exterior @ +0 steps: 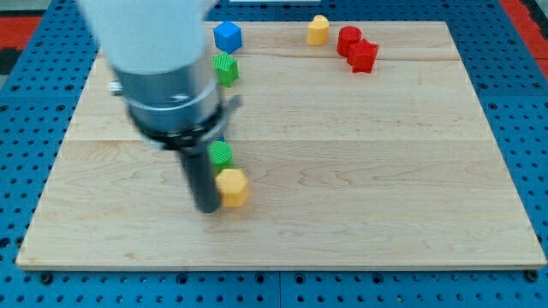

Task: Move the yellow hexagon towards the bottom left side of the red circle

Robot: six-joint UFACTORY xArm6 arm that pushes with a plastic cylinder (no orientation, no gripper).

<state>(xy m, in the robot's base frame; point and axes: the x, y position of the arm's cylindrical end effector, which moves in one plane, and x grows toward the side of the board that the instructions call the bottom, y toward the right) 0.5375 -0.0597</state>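
The yellow hexagon (232, 186) lies on the wooden board left of centre, toward the view's bottom. My tip (208, 208) is at its left side, touching or nearly touching it. A green block (221, 154) sits just above the yellow hexagon, touching it, partly hidden by the rod. The red circle (348, 39) is far off at the view's top right, with a red block (363, 56) touching it on its lower right.
A yellow block (318, 30) stands left of the red circle at the view's top. A blue cube (227, 36) and a green block (226, 68) are at the top, left of centre. The arm's body hides the upper left board (385, 171).
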